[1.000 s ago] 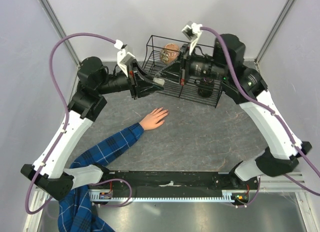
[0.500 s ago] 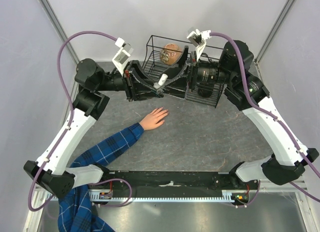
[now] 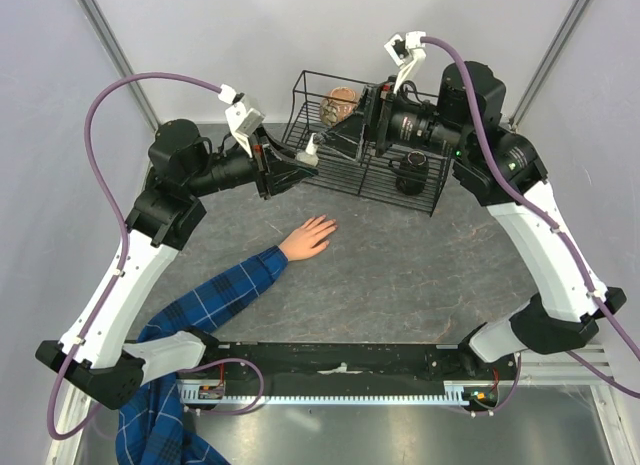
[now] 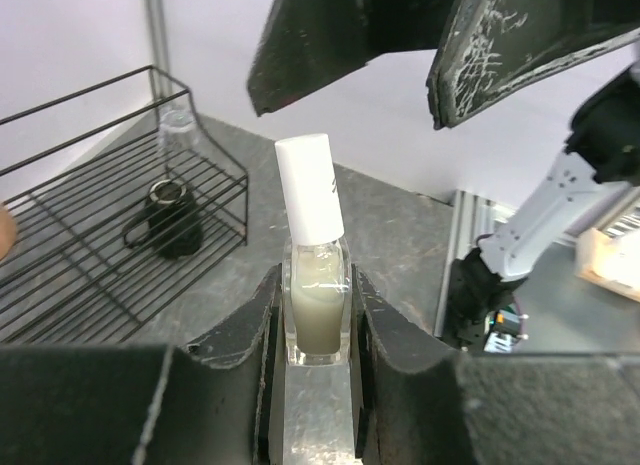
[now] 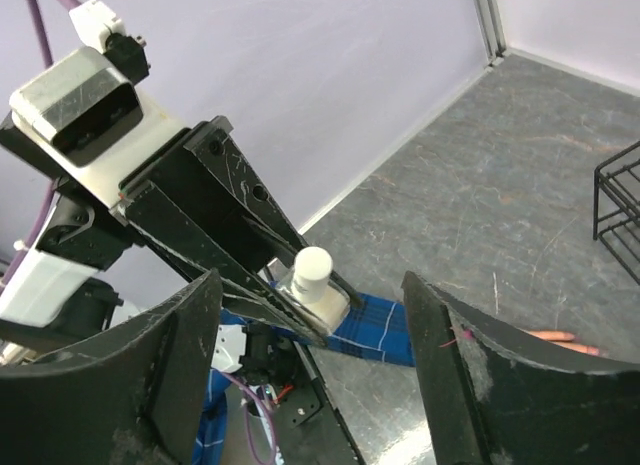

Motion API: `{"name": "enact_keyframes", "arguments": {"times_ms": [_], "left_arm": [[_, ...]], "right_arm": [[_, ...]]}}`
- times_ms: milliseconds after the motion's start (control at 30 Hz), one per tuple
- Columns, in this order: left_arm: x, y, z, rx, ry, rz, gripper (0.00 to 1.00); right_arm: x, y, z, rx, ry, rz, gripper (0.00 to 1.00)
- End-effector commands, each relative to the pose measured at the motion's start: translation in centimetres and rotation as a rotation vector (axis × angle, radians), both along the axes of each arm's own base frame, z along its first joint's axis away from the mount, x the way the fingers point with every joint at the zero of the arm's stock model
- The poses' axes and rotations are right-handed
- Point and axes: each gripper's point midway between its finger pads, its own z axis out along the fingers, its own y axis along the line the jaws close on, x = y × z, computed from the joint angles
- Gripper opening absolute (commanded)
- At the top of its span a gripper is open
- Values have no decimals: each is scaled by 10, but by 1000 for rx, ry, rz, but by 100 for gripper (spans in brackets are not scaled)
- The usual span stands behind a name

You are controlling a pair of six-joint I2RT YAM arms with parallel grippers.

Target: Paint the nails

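A light skin-coloured hand [image 3: 308, 237] in a blue plaid sleeve [image 3: 222, 293] lies palm down on the grey table, its tiny pale nails [image 3: 331, 225] pointing right and back. My left gripper [image 3: 300, 165] hovers behind the hand, shut on a small clear bottle [image 4: 318, 310] of pale liquid whose white cap [image 4: 310, 190] is on. My right gripper [image 5: 310, 285] faces it from the right. It is open, its fingers [image 5: 190, 335] wide apart on either side of the bottle [image 5: 320, 293] and touching nothing. In the left wrist view, the right gripper's fingers [image 4: 520, 45] hang above the cap.
A black wire basket [image 3: 436, 200] stands at the back, behind both grippers. It holds a brown round object [image 3: 340, 107] and a black jar [image 3: 410, 171]. Purple-grey walls close the table on the left, back and right. The arm bases sit along the near edge.
My right gripper, shut near the bottle's cap a second ago, has opened wide and drawn back a little. The left gripper has moved slightly left with the capped bottle still in it.
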Motion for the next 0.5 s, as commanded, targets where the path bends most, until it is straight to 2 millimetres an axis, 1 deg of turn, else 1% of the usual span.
{"name": "enact_keyframes", "arguments": {"times_ms": [0,100,133,167,267,400,467], "left_arm": [[10,9,10,25,-84,90,2],[11,8,10,23,-77,89,2],[10,7,10,21,-74,82,2],[9,6,10,19,-72,74,2],[6,5,13,5,-68,55,2],[2,3,14,-4,-67,30,2],[-1,2,14,-4,-69,15,2]], "right_arm": [[0,7,5,-5,6,-30,76],[-3,17,3,-13,0,-18,72],[-2,19,1,-18,3,-17,70],[-2,21,-1,-20,9,-12,65],[1,24,-5,-27,14,-12,61],[3,21,-3,-29,3,-36,60],[2,18,-2,-32,-5,-43,65]]}}
